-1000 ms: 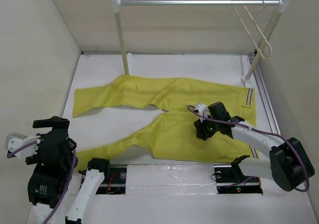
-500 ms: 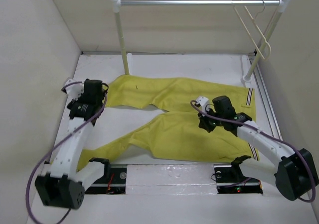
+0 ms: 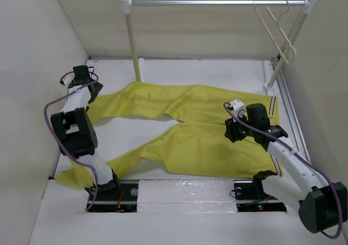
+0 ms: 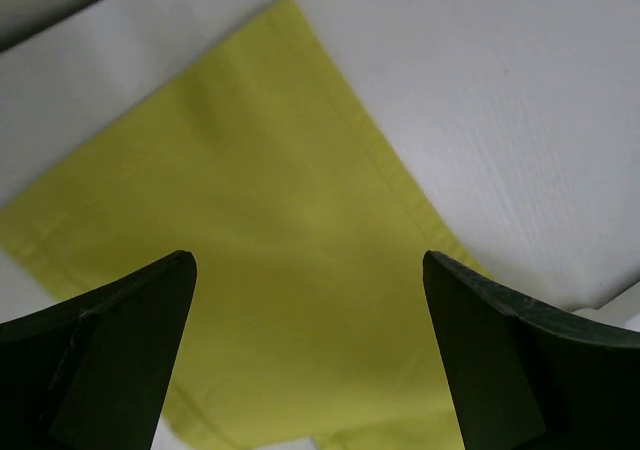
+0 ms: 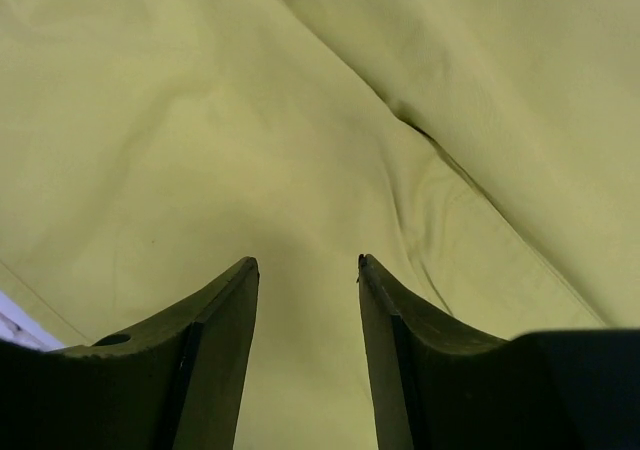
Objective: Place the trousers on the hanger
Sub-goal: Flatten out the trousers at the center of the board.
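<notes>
1. Trousers (image 3: 190, 100) lie flat on the table (image 3: 206, 71) with the legs spread in a shallow V. The waistband and its striped tab (image 3: 273, 106) are just beyond the right claw (image 5: 308, 262). Spread this way, cuff and seat are both open to a pick.
2. Left claw (image 4: 310, 260): the jaws stand wide apart with nothing between them. The cuff end of the far leg lies directly beneath and ahead. Judgement: it is poised over the hem for a grasp.
3. Right claw: the jaws are parted by a narrower gap and hold nothing. Seat cloth lies close below the tips, and a fold runs ahead and to its right. The tips are clear of the cloth.
4. Hanger (image 3: 277, 30) hangs by its hook on the rail (image 3: 217, 2), above and well beyond the right claw and clear of the trousers. Nothing is mounted on it yet.
5. Only the overhead view shows the hanger, the rail and the full layout. Only the wrist views show the jaw gaps, the hem edge and the creasing.
</notes>
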`<action>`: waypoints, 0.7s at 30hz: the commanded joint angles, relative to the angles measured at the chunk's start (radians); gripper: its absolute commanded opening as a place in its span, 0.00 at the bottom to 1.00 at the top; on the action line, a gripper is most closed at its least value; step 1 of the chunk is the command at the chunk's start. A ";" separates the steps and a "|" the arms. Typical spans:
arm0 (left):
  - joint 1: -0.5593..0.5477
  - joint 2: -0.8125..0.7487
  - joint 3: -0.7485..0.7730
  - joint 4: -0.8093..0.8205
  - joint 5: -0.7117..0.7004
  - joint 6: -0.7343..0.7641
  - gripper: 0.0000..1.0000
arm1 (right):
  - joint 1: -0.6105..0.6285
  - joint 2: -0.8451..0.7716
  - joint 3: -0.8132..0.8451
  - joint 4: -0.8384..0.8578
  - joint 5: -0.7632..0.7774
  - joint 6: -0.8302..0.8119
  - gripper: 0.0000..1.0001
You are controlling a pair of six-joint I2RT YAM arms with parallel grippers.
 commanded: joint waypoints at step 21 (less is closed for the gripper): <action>0.066 0.199 0.065 0.142 0.148 -0.075 0.75 | -0.836 0.272 0.101 0.254 0.053 0.120 0.79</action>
